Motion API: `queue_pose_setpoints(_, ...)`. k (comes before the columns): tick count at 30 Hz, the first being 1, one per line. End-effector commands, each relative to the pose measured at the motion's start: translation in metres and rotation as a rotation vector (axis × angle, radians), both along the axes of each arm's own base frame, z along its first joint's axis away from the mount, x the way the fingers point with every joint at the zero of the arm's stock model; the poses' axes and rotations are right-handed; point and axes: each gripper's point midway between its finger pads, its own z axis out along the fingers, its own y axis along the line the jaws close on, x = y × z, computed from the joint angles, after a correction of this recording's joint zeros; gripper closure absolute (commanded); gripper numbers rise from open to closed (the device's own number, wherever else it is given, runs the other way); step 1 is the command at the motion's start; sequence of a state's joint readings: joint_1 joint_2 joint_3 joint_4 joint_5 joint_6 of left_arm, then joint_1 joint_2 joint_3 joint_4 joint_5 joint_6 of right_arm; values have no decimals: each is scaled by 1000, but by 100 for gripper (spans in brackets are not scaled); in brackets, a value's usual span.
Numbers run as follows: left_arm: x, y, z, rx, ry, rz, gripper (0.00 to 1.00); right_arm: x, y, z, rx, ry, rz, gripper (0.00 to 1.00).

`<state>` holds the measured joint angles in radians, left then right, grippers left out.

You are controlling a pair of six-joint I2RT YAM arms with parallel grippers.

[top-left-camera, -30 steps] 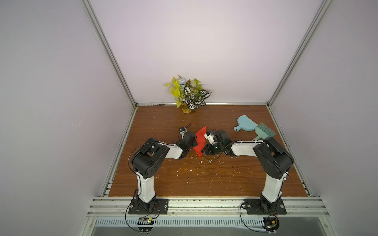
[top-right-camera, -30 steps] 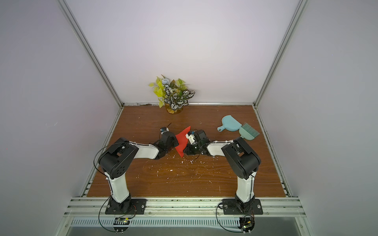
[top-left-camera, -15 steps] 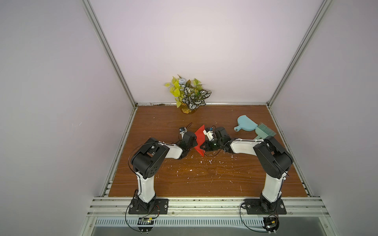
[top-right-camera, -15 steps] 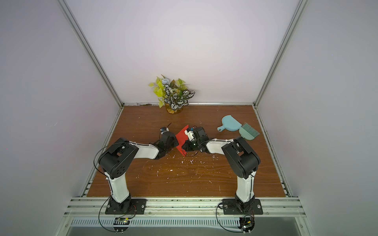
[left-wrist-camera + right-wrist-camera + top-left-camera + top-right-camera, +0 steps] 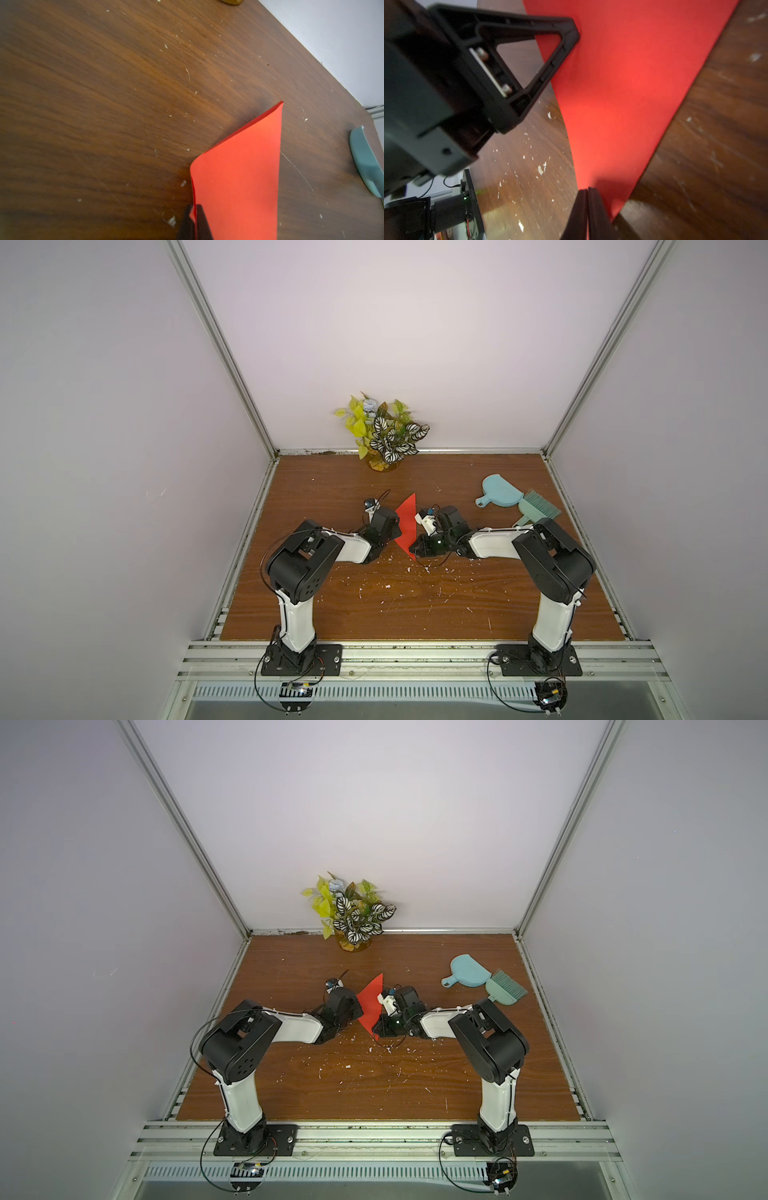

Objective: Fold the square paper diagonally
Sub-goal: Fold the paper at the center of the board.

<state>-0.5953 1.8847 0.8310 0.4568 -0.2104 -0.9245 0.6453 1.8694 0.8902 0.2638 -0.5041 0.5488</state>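
Note:
The square paper (image 5: 407, 525) (image 5: 369, 1006) is bright red-orange and lies folded over into a triangle low on the wooden table, between the two arms in both top views. My left gripper (image 5: 395, 536) (image 5: 194, 207) is shut on the paper's (image 5: 239, 176) left edge near a corner. My right gripper (image 5: 415, 550) (image 5: 587, 190) is shut on the near corner of the paper (image 5: 623, 83). In the right wrist view, the left gripper's fingers (image 5: 566, 31) press against the sheet from the other side.
A potted plant (image 5: 384, 435) stands at the back wall. A light blue dustpan (image 5: 498, 495) and a green brush (image 5: 538, 512) lie at the back right. White crumbs (image 5: 415, 572) are scattered over the table (image 5: 332, 614).
The right gripper has shifted a little with its corner, and the sheet now looks like a neater folded triangle from above. The left arm has hardly moved. Both grips hold.

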Motion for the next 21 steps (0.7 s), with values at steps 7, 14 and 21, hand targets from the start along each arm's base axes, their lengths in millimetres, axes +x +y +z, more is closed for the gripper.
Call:
queue_pose_setpoints(7, -10, 5, -17, 40, 44, 6, 99, -25, -13, -4, -2, 52, -16, 91)
queue_pose_setpoints(14, -10, 6, -17, 40, 44, 7, 99, -33, -18, -2, -11, 55, -3, 91)
queue_pose_setpoints(21, -10, 7, -17, 43, 44, 9, 99, -45, -20, -3, -4, 69, 24, 91)
